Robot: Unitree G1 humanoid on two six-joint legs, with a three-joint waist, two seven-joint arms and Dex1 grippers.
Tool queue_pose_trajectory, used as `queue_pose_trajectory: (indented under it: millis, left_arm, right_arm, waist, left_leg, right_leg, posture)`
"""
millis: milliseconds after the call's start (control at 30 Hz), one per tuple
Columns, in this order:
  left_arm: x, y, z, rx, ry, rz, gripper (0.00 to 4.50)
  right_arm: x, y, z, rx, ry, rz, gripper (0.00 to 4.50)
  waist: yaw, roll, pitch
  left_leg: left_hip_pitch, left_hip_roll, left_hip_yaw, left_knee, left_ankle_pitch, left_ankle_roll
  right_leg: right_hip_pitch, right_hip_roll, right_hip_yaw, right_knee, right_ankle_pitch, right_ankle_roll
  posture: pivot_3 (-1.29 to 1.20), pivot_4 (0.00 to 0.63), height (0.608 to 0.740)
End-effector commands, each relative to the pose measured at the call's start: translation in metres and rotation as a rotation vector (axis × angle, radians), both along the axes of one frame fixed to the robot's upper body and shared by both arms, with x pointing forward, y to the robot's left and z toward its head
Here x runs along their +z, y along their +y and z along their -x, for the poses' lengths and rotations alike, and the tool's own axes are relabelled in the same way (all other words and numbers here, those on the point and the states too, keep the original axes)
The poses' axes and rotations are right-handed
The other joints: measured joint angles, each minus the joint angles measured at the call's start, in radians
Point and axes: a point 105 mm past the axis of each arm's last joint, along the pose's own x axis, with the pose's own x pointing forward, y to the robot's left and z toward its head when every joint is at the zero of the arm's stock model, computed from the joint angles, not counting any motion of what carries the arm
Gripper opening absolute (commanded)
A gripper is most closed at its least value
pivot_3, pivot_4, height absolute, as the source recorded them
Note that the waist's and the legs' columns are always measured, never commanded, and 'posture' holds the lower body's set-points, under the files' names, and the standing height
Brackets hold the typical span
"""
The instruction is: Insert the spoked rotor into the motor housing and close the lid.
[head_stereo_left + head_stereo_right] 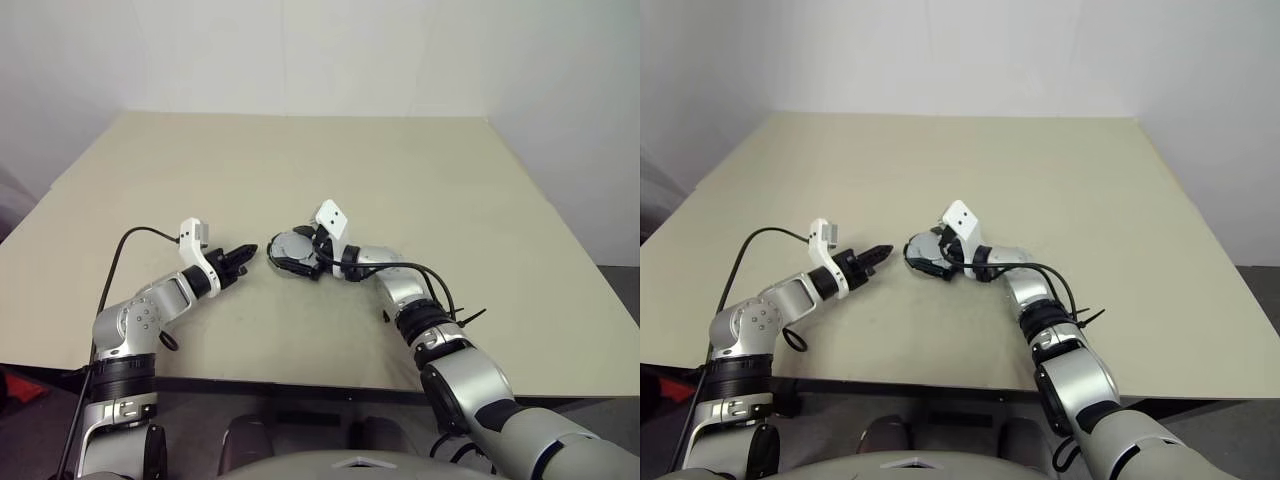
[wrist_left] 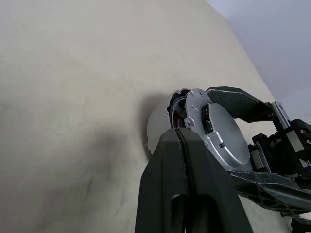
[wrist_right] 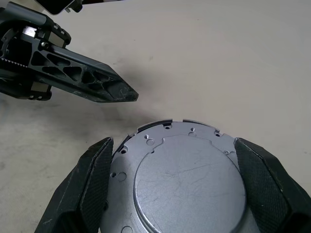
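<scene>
Lid point(image 3: 187, 179): round, scratched silver-grey metal

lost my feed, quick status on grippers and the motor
Left gripper shut, empty, pointing at the motor housing. Right gripper spans the lid wide. Nothing in the way.

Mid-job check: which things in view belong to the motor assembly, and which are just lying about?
Job:
- round silver-grey metal lid, between the right gripper fingers
- silver-grey motor housing beneath it
- left gripper, shut, close by

Lying about:
- nothing apart from the beige table
</scene>
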Motion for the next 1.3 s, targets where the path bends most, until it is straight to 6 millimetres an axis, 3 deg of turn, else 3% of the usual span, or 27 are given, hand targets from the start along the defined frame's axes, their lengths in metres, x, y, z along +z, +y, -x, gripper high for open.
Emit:
queue_pose_trajectory:
  millis: [33, 433, 533, 567, 700, 900, 1133, 1300]
  left_arm:
    - [0.013, 0.002, -0.003, 0.007, -0.052, 0.005, 0.00]
    - [0.014, 0.009, 0.001, 0.023, -0.060, 0.007, 0.00]
    - [0.014, 0.010, 0.001, 0.029, -0.058, 0.007, 0.00]
    - [0.014, 0.011, 0.001, 0.031, -0.058, 0.007, 0.00]
    - [0.014, 0.012, 0.002, 0.037, -0.057, 0.008, 0.00]
    - [0.013, 0.013, 0.002, 0.040, -0.050, 0.009, 0.00]
    - [0.012, 0.012, 0.002, 0.039, -0.045, 0.014, 0.00]
    - [0.012, 0.012, 0.003, 0.040, -0.043, 0.018, 0.00]
  right_arm:
    - [0.006, -0.002, -0.004, -0.010, -0.029, -0.002, 4.47]
    - [0.023, 0.010, -0.008, 0.014, -0.059, -0.012, 4.47]
    - [0.015, 0.010, -0.004, 0.045, -0.086, 0.053, 3.90]
    - [0.012, 0.009, -0.003, 0.050, -0.087, 0.067, 3.90]
    - [0.008, 0.006, -0.001, 0.053, -0.087, 0.079, 2.99]
    - [0.009, 0.007, -0.003, 0.040, -0.078, 0.085, 3.00]
    - [0.039, 0.018, -0.008, 0.049, -0.008, -0.029, 3.00]
    - [0.037, 0.023, -0.010, 0.029, 0.007, -0.011, 3.00]
  waist:
    - [0.000, 0.000, 0.000]
    - [0.000, 0.000, 0.000]
    - [0.000, 0.000, 0.000]
    - [0.000, 0.000, 0.000]
    - [0.000, 0.000, 0.000]
    - [0.000, 0.000, 0.000]
    - [0.000, 0.000, 0.000]
    - [-0.001, 0.000, 0.000]
  left_leg:
    - [0.000, 0.000, 0.000, 0.000, 0.000, 0.000]
    - [0.000, 0.000, 0.000, 0.000, 0.000, 0.001]
    - [0.000, 0.000, 0.000, 0.000, 0.000, 0.001]
    - [0.000, 0.000, 0.000, 0.000, 0.000, 0.001]
    - [0.000, 0.000, 0.000, 0.000, -0.001, 0.001]
    - [0.000, 0.000, 0.000, 0.001, -0.001, 0.001]
    - [0.000, 0.000, 0.000, 0.001, -0.001, 0.001]
    - [0.000, 0.000, 0.000, 0.001, -0.001, 0.001]
  right_leg:
    - [0.000, 0.000, 0.000, 0.000, 0.000, 0.000]
    - [0.000, 0.000, 0.000, 0.001, 0.000, 0.000]
    - [0.000, 0.000, 0.000, 0.000, 0.000, 0.000]
    - [0.000, 0.000, 0.000, 0.000, 0.000, 0.000]
    - [0.000, 0.000, 0.000, 0.000, 0.000, 0.000]
    - [0.000, 0.000, 0.000, 0.000, 0.000, 0.000]
    - [0.000, 0.000, 0.000, 0.000, 0.000, 0.000]
    - [-0.001, 0.000, 0.000, 0.000, 0.000, 0.000]
  posture:
    - [0.00, 0.000, 0.740]
    - [0.00, 0.000, 0.740]
    - [0.00, 0.000, 0.740]
    - [0.00, 0.000, 0.740]
    - [0.00, 0.000, 0.740]
    - [0.00, 0.000, 0.740]
    - [0.00, 0.000, 0.740]
    - [0.00, 0.000, 0.740]
